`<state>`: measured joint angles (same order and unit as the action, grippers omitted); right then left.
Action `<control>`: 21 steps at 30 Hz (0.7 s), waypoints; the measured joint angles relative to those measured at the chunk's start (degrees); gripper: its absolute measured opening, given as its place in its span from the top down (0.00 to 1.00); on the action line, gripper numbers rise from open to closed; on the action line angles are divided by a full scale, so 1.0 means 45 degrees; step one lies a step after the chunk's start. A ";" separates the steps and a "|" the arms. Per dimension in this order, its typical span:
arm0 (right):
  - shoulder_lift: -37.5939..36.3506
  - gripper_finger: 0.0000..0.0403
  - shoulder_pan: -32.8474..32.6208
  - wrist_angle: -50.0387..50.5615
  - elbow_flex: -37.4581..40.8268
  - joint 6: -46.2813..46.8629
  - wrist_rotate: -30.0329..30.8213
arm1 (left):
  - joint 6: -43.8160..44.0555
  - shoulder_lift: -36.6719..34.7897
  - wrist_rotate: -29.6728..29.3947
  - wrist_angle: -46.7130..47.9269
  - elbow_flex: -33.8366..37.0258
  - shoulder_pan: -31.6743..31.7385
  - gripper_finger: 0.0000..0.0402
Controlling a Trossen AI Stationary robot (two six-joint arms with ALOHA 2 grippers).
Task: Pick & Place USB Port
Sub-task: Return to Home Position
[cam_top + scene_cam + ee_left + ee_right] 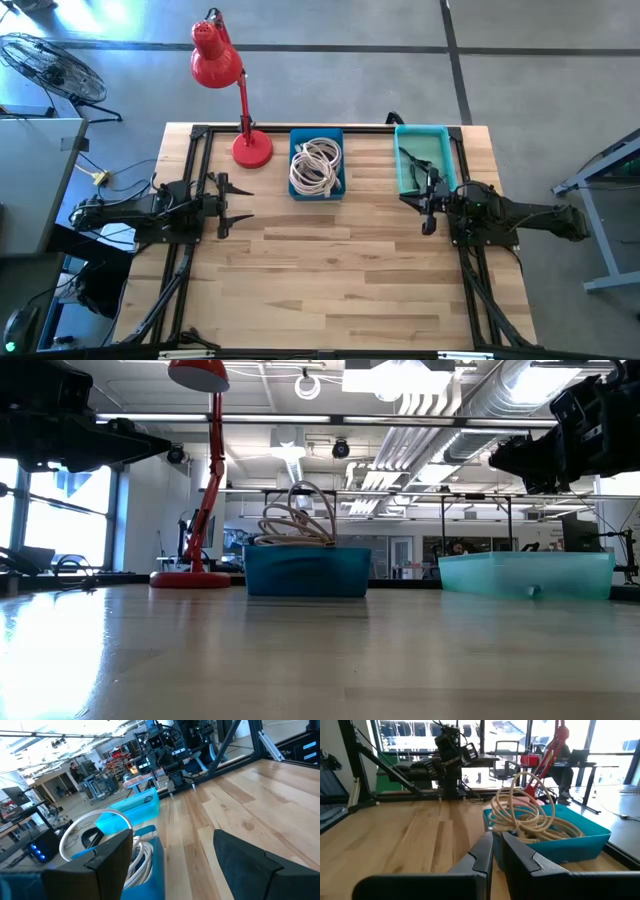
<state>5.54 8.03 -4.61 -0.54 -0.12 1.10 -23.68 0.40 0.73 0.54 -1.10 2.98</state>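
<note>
A blue bin (317, 166) stands at the table's far middle and holds a coil of white cables (316, 163), which rises above its rim (300, 520). To its right stands a teal bin (437, 140) with something dark and thin (412, 160) in it. My left gripper (246, 205) hovers open above the table, left of the blue bin; its wrist view shows wide-apart fingers (170, 870) and the coil (102, 837) beside them. My right gripper (408, 199) hovers shut just in front of the teal bin, with nothing between its fingers (497, 851); the coil (530, 817) lies ahead of it.
A red desk lamp (240, 100) stands on its round base (252, 149) left of the blue bin. Black frame rails (190, 200) run along the table's left and right sides. Bare wood (330, 280) fills the middle and near part of the table.
</note>
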 joint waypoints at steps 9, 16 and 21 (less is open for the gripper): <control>0.0000 0.92 0.0010 0.0504 0.0000 0.0005 0.0002 | -0.1339 0.0146 -0.0007 0.0010 0.0000 -0.0001 0.32; 0.0000 0.91 0.0010 0.0497 0.0003 0.0005 0.0002 | -0.2409 0.0141 -0.0022 -0.0051 0.0000 -0.0001 0.32; 0.0000 0.92 0.0010 0.0497 0.0005 0.0010 -0.0003 | -0.2443 0.0141 -0.0044 -0.0063 0.0000 0.0001 0.32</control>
<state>5.54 8.08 -2.37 -0.51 -0.08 1.08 -34.68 1.04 0.54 0.25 -1.10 2.98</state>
